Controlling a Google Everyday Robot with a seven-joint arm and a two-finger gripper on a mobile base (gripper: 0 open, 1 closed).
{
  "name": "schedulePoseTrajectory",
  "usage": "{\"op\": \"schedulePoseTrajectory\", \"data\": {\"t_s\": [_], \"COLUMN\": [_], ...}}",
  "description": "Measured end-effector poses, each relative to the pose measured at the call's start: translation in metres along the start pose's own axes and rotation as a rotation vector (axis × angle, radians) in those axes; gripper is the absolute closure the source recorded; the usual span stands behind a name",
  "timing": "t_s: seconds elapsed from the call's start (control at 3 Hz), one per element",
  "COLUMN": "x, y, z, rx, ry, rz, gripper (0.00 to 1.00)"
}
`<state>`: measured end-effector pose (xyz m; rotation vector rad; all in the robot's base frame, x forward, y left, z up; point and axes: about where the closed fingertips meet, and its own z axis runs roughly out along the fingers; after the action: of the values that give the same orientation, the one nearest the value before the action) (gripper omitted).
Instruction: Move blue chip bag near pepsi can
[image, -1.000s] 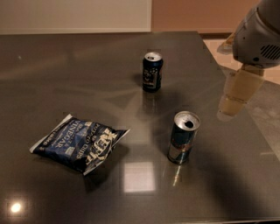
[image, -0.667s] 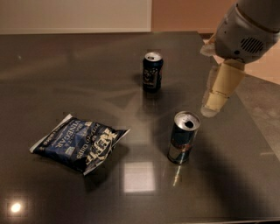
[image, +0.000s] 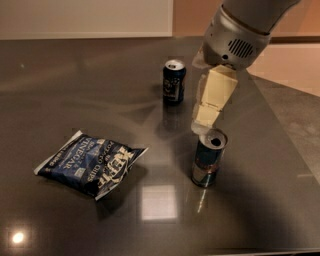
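I see a glossy dark table (image: 75, 70) below a pale wall (image: 85, 17). The blue chip bag (image: 90, 162) lies well left of the gripper (image: 202, 122); it isn't clamped.

Lighting: dim, warm, from overhead.
Glare: pale square reflection on the glossy dark desk (image: 75, 85), near the front between the blue chip bag (image: 90, 162) and the slim can (image: 207, 160); a small bright spot at the lower left.
Shadows: soft, dark patch under the bag's right edge.
Pincer (image: 202, 125): brightly lit cream, hanging just above the slim can's top.
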<state>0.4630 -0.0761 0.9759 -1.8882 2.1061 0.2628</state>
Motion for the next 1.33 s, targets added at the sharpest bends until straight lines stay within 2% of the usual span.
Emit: {"op": "schedulePoseTrajectory", "data": {"t_s": [0.33, 0.67, 1.0, 1.33], "x": [-0.026, -0.045, -0.060, -0.072], "y": [0.010, 0.015, 0.024, 0.036], "z": [0.027, 0.067, 0.109, 0.142], "rx": [0.003, -0.036, -0.106, -0.116], "ry": [0.029, 0.041, 0.038, 0.057], "rz": [-0.029, -0.041, -0.055, -0.096], "gripper": [0.00, 0.00, 0.00, 0.00]}}
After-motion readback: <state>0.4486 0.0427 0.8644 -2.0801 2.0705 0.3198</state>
